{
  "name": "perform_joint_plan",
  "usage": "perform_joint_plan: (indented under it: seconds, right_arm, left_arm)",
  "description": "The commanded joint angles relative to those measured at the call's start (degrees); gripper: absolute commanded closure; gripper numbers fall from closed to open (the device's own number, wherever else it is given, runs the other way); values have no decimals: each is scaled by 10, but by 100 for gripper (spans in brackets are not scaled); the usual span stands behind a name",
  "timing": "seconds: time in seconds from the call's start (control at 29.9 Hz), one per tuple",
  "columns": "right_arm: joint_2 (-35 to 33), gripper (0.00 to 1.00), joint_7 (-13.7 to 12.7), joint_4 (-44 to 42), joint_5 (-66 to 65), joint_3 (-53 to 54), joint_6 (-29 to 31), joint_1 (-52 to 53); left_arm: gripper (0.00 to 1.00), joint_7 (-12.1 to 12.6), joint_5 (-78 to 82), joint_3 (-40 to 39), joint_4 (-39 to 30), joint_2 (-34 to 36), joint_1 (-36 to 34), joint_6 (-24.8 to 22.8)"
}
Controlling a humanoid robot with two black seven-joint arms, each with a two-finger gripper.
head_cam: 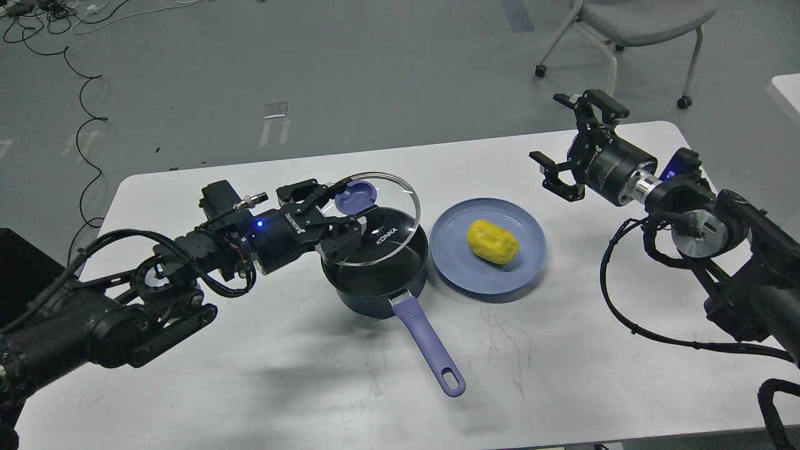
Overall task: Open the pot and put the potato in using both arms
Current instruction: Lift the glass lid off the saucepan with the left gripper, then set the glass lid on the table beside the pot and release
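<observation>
1. One pot (pixel 375 281) sits on the white worktop (pixel 250 375), handle pointing toward me.
2. The left tool (pixel 337 209) grips the glass lid (pixel 381 234), tilted above the pot.
3. The potato (pixel 492 241) lies on the blue plate (pixel 456 269).
4. The right tool (pixel 575 144) hangs spread wide, holding nothing.

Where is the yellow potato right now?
The potato lies on the blue plate, right of the pot in the head view, with the open right gripper above and beyond it.

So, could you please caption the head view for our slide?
Left gripper tilts the glass lid off the dark blue saucepan; yellow potato waits on blue plate.
</observation>
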Motion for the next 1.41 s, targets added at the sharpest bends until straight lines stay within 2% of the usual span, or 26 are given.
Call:
perform_joint_plan:
  seconds: [0.0,0.27,0.44,0.54,0.74,1.0,1.24,1.37]
  right_arm:
    - [0,0,0,-7,0,-1,0,4]
    - [-1,0,0,-9,0,-1,0,4]
    - [-6,0,0,-9,0,-3,0,5]
    - [-7,0,0,-9,-1,-4,0,5]
    - [-9,0,0,-9,-1,-5,0,6]
    - [-20,0,0,-9,-1,-6,0,4]
    - [-22,0,0,-9,-1,-7,0,4]
    - [-21,0,0,-9,-1,-7,0,4]
  left_arm:
    - [47,0,-1,1,-1,42,5,1]
    - [47,0,-10,1,6,135,64,3]
    - [47,0,-28,2,23,151,100,23]
    - [47,0,-29,2,39,148,129,44]
    - [47,0,-30,2,49,130,165,44]
    - [44,0,-29,2,136,60,165,44]
    - [42,0,-31,2,163,40,165,44]
    - [38,0,-32,2,176,27,165,44]
